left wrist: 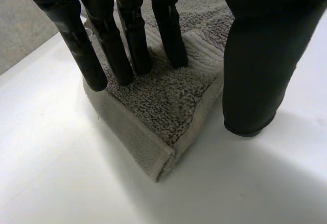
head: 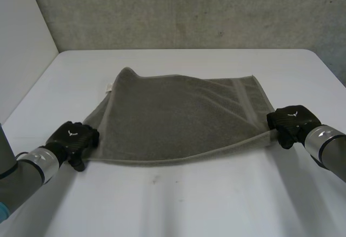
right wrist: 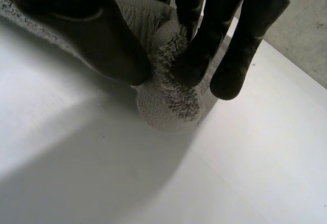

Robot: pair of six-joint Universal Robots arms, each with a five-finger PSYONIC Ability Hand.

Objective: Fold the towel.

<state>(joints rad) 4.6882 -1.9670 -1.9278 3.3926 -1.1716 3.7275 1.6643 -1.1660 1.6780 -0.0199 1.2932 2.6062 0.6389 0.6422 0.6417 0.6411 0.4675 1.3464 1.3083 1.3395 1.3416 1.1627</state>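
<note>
On my head feed the grey-brown terry towel (head: 173, 118) lies in the middle of the flat white table (head: 189, 204), spread wide from one arm to the other. Its far-left corner is turned up and over, with a small white label (head: 108, 87) showing at that corner. A paler woven band runs across the cloth near its right end. The near edge runs in a shallow curve between my two hands.

The black left hand (head: 73, 137) sits at the towel's near-left corner. On the left wrist feed I see this hand (left wrist: 127, 45) with its fingers straight, tips planted on top of the looped pile of the towel (left wrist: 163, 101). The thumb stands just beside the hemmed edge, off the cloth. Nothing is pinched there, but the hand straddles the corner, set to close on it. The corner under it is a single hemmed layer and lies on the table.

The black right hand (head: 292, 121) is at the near-right corner. On the right wrist feed its thumb and fingers (right wrist: 102, 40) close together on a bunched fold of the towel (right wrist: 168, 101), so I read it as grasping the cloth. The gathered corner bulges out below the fingertips and hangs clear of the table.

A rough grey concrete wall (head: 189, 10) stands behind the table's far edge.
</note>
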